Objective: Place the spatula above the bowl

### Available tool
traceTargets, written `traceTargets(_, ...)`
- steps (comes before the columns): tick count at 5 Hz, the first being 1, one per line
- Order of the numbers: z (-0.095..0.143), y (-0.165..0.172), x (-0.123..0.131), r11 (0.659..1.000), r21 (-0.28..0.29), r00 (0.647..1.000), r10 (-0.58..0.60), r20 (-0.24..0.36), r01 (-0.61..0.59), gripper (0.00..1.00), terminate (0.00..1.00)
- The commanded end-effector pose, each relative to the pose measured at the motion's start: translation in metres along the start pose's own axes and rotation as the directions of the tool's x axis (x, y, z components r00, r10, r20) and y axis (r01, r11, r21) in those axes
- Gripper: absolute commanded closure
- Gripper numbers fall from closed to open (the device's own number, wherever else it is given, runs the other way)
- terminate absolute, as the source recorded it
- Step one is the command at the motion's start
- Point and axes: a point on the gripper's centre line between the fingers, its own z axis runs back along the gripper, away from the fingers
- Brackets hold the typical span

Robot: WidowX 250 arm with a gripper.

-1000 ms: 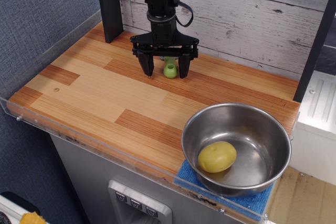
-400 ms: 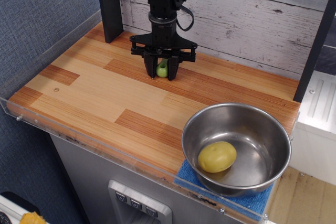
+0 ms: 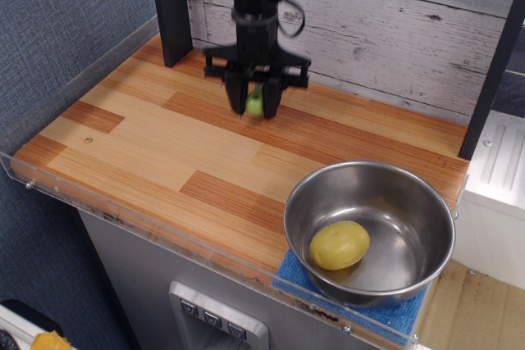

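Note:
My gripper (image 3: 255, 104) hangs over the back middle of the wooden table, blurred by motion. Its fingers are closed on the lime-green handle of the spatula (image 3: 255, 102), held a little above the table. The grey head is hidden behind the fingers. The shiny steel bowl (image 3: 369, 230) stands at the front right corner on a blue cloth (image 3: 297, 271), well apart from the gripper.
A yellow potato-like lump (image 3: 338, 244) lies inside the bowl. A black post (image 3: 171, 10) stands at the back left. A whitewashed plank wall (image 3: 385, 30) runs behind. A clear plastic rim (image 3: 148, 227) lines the table's front and left edges.
The fingers closed from wide open onto the green handle, and the gripper has now risen slightly with the spatula.

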Motion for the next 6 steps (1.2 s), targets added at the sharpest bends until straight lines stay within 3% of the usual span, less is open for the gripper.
traceTargets(1,0.054,-0.064,-0.004,0.980,0.011,0.975,-0.198,0.101,0.198,1.00,0.00)
traceTargets(3,0.057,-0.128,-0.031,0.974,-0.014,0.969,-0.225,0.099,0.228,1.00,0.00)
traceTargets(4,0.049,-0.154,-0.047,0.982,-0.108,0.987,-0.154,0.038,0.157,1.00,0.00)
traceTargets(5,0.037,-0.159,-0.053,0.982,-0.154,0.994,-0.111,-0.014,0.108,1.00,0.00)
traceTargets(6,0.026,-0.152,-0.051,0.983,-0.150,0.993,-0.114,-0.033,0.108,1.00,0.00)
